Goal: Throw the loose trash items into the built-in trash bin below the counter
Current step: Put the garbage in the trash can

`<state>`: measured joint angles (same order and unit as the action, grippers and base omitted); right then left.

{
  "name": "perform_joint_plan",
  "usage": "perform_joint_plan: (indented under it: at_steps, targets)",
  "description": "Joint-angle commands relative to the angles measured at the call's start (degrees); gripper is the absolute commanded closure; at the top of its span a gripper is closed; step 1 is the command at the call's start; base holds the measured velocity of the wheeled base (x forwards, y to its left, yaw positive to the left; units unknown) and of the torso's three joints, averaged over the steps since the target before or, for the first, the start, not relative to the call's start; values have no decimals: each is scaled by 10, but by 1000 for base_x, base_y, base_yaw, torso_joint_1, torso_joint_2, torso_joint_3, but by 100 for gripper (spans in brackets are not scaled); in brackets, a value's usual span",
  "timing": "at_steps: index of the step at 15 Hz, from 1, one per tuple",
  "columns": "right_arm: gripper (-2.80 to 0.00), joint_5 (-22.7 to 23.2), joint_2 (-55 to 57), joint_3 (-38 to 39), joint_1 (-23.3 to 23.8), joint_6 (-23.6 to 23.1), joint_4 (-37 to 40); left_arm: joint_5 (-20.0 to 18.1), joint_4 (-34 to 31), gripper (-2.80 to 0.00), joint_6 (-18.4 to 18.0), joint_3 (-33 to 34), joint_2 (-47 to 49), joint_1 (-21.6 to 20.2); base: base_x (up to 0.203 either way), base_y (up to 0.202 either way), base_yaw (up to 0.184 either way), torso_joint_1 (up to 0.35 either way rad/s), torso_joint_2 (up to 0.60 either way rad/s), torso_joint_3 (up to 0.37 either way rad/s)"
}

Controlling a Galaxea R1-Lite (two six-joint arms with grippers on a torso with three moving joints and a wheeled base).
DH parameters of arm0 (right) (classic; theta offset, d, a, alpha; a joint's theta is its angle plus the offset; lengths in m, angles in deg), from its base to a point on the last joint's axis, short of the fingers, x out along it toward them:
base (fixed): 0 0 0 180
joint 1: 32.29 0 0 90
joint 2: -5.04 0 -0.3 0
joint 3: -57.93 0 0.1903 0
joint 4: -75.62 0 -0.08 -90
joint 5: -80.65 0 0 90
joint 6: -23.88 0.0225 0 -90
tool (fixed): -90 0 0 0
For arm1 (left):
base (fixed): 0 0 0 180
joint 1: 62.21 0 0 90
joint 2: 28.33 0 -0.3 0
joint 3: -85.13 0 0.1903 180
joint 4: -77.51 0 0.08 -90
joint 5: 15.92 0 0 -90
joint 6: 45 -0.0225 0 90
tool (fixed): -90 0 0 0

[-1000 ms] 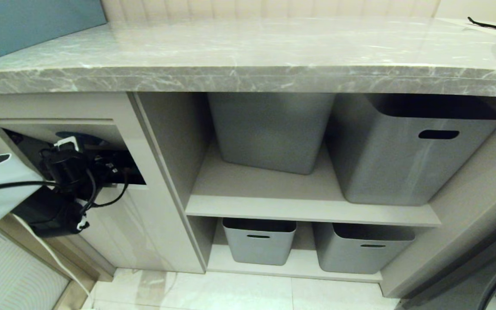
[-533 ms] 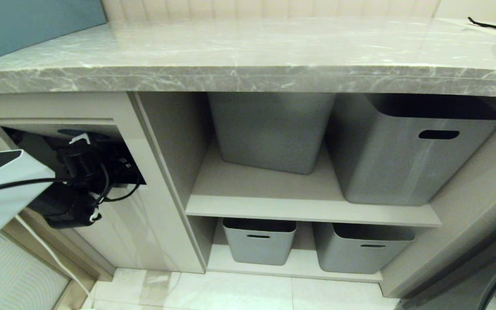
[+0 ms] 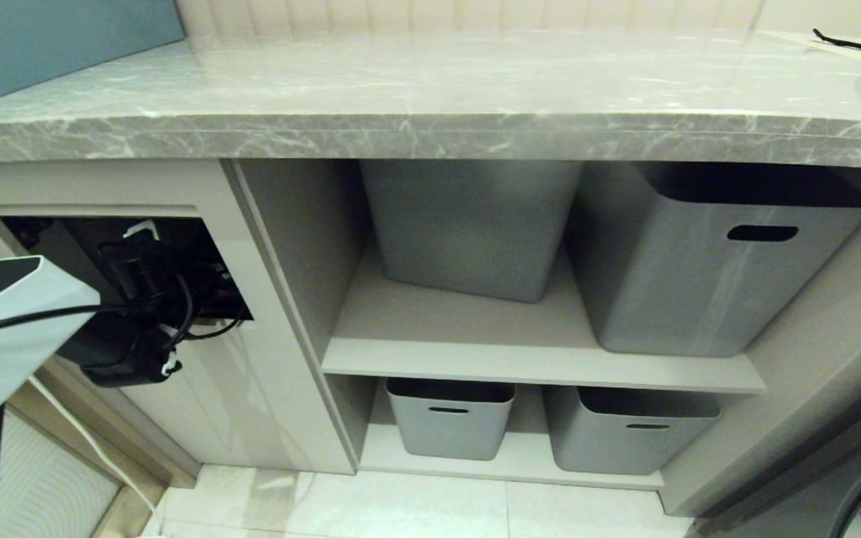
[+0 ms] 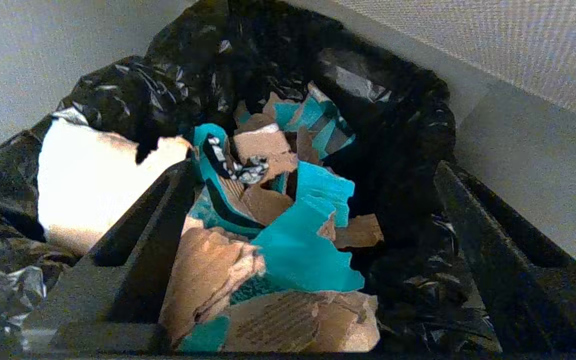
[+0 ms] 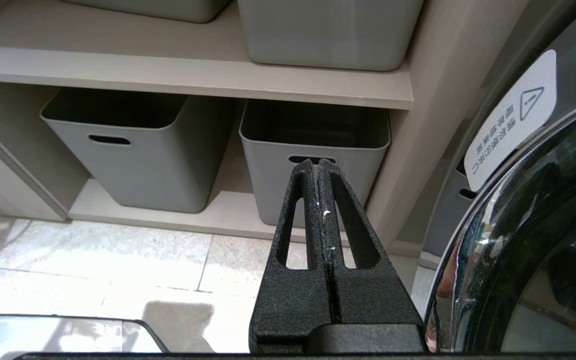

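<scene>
Under the counter [image 3: 430, 82], at its left end, the left gripper [image 4: 298, 240] reaches into the opening of the bin [image 3: 266, 359], the beige cabinet front; in the head view only the wrist and its black cables show in the dark rectangular hole, and the flap itself cannot be made out. From the left wrist view the two black fingers [image 4: 138, 235] stand wide apart with nothing between them touching either one, so the gripper is released. Beyond and between them lie the scraps [image 4: 278, 230], torn brown cardboard with teal patches, heaped inside a black liner [image 4: 398, 140] that fills the bin. A pale, brightly lit patch sits against the liner beside the heap; what it is cannot be told. The right gripper [image 5: 320, 170] hangs low at the right side, clenched with its fingers pressed together and holding nothing, pointing toward a grey tub [image 5: 313, 160] on the bottom shelf [image 5: 193, 215]. More grey tubs stand on the shelf above. A dark round appliance door [image 5: 533, 250] with a white warning label is just beside it.
</scene>
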<state>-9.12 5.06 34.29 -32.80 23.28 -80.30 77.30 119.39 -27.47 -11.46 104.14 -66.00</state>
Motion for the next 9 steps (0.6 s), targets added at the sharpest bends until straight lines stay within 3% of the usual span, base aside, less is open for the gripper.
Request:
perform_joint_plan:
  at_steps: [1,3,6,9]
  targets:
    - [0,0,-1,0,0,0,0,0,7,-280,-4,-1,-4,0,0,0,0,0,0,0]
    - [0,0,-1,0,0,0,0,-3,27,-280,-6,-1,-6,-4,0,0,0,0,0,0]
    - [0,0,-1,0,0,0,0,-2,25,-280,-52,-1,-5,-17,0,0,0,0,0,0]
    - [0,0,-1,0,0,0,0,-4,23,-280,-53,-13,-6,-18,0,0,0,0,0,0]
